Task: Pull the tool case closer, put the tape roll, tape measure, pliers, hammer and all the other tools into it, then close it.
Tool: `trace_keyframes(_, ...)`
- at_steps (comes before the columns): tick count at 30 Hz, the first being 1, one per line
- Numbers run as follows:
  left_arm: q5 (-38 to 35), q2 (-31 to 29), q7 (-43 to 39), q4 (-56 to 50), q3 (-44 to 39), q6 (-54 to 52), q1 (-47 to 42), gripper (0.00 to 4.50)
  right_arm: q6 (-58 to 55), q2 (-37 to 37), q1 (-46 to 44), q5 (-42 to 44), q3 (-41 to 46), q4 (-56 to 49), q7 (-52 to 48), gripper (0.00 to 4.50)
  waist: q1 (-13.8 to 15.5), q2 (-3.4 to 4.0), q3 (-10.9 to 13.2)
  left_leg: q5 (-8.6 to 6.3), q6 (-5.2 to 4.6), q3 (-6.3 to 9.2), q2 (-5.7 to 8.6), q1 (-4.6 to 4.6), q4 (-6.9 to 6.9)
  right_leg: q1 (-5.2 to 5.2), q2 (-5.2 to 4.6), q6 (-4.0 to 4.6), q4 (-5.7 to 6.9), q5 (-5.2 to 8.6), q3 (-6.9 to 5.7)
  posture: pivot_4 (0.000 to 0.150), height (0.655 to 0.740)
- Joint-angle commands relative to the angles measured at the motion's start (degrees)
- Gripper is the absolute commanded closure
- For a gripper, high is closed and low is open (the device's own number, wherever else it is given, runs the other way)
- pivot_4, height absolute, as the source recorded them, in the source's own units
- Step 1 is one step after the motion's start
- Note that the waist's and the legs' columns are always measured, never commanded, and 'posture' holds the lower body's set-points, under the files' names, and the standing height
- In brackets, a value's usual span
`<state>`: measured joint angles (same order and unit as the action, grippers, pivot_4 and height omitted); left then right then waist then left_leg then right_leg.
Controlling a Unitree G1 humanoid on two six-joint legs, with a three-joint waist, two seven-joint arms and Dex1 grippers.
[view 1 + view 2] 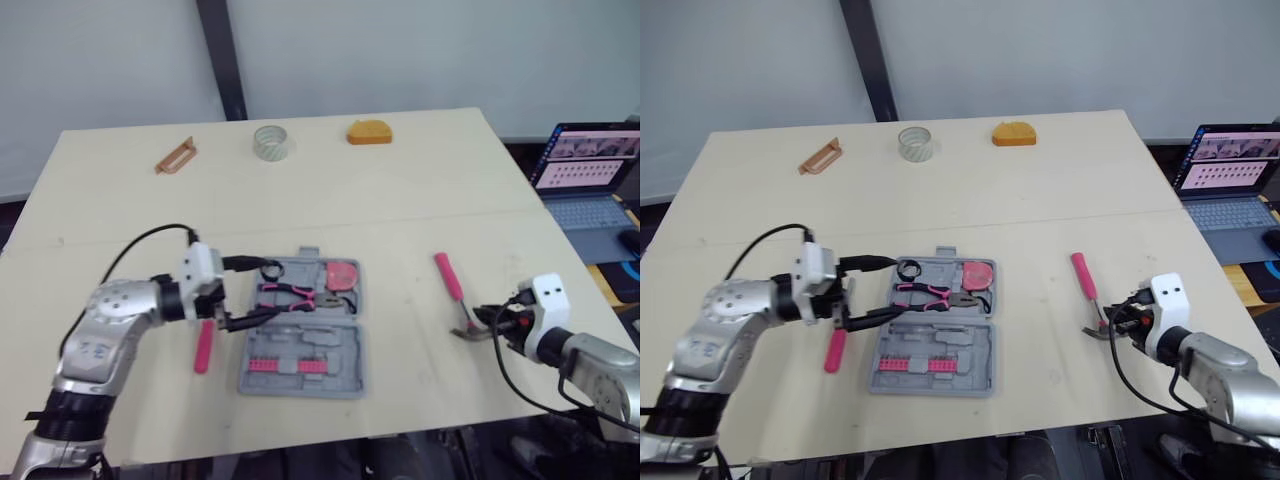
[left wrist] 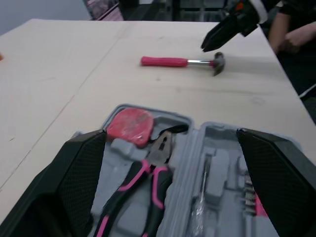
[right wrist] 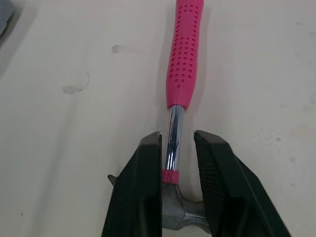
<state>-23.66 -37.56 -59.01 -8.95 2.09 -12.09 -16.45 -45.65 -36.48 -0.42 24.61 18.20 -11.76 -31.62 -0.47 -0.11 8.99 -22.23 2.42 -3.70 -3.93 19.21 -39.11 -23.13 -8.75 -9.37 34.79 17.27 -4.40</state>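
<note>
The right pincer has its two black fingers in the air above the hammer, near the grey steel head. They are only narrowly apart, and the hammer lies flat on the tabletop, well to the right of the tool case. The step in hand appears to be picking up the hammer. The next move likely calls for squeezing onto that smooth, round, slippery shaft, lifting with the weight of the head near the fingers, and carrying it left to the case. The handle is a pink, dimpled rubbery sleeve, long and straight. The left pincer is spread wide and holds nothing, hovering at the case's left edge. The case is moulded grey plastic, open and flat, with shaped recesses; pink-and-black-handled pliers and a rounded red item sit in it, beside a row of pink bits. A pink-handled tool lies just left of the case. Far back rest a clear tape roll, an orange domed thing and a thin brown frame.
</note>
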Motion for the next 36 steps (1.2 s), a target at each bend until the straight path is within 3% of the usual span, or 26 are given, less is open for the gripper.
trace_keyframes(1, 1.2, 2.1, -0.4, -2.9, 3.8, 0.2, -1.1, 0.00, -1.1, 1.0, -0.5, -0.2, -0.2, -2.6, 2.5, 3.49, 0.3, -0.01, 0.0, 0.00, 0.00, 0.00, 0.00, 0.01, -0.01, 0.00, 0.00, 0.00, -0.01, 0.00, 0.00, 0.150, 0.7400)
trace_keyframes(9, 3.3, 5.5, 0.0, -2.2, 7.1, 1.1, -3.4, 0.00, -1.4, 2.2, -1.7, -1.1, -1.7, -3.3, 4.8, 3.49, 0.7, 0.00, 0.0, 0.00, 0.00, 0.00, 0.00, 0.03, -0.08, 0.01, 0.00, -0.01, -0.01, -0.01, 0.00, 0.150, 0.7400)
trace_keyframes(12, 3.6, 5.5, 1.7, -1.5, 5.6, 0.4, -3.6, 0.00, 0.2, 2.4, -2.0, -1.2, -0.9, -3.3, 4.7, 2.74, 0.6, 0.00, 0.0, 0.00, 0.00, 0.00, 0.00, 0.03, -0.07, 0.01, 0.00, -0.01, -0.02, -0.01, 0.00, 0.150, 0.7400)
trace_keyframes(17, 0.1, 4.1, 7.2, -1.1, -3.6, -4.0, -0.4, 0.00, 4.0, 2.0, -2.5, -0.2, 4.2, -0.8, 4.1, 0.19, 0.3, 0.01, 0.0, 0.00, 0.00, 0.00, 0.00, 0.02, -0.07, 0.01, 0.00, -0.01, -0.01, -0.01, 0.00, 0.150, 0.7400)
trace_keyframes(18, -0.1, 3.6, 7.3, -1.4, -4.6, -4.2, 0.6, 0.00, 4.5, 1.8, -2.3, -0.1, 4.7, -0.3, 3.7, 0.04, 0.3, 0.01, 0.0, 0.00, 0.00, 0.00, 0.00, 0.02, -0.04, 0.00, 0.00, -0.02, -0.02, -0.01, 0.01, 0.150, 0.7400)
trace_keyframes(27, -0.8, -3.4, 11.8, 2.5, -26.1, -5.4, 18.7, 0.00, 17.9, -4.4, -1.5, -0.4, 9.8, 15.7, -7.5, 0.04, 0.4, 0.01, 0.0, -0.01, -0.02, -0.01, 0.00, 0.01, 0.00, 0.02, 0.00, -0.01, -0.12, -0.03, 0.01, 0.150, 0.7400)
trace_keyframes(36, 1.0, -2.5, 16.0, 10.1, -39.1, -1.0, 30.4, 0.00, 24.4, -8.2, -4.9, -0.6, 8.7, 26.6, -14.9, 0.04, 0.1, 0.04, 0.1, -0.02, -0.03, -0.03, 0.00, 0.01, 0.05, 0.00, 0.00, 0.00, -0.16, -0.03, 0.01, 0.150, 0.7400)
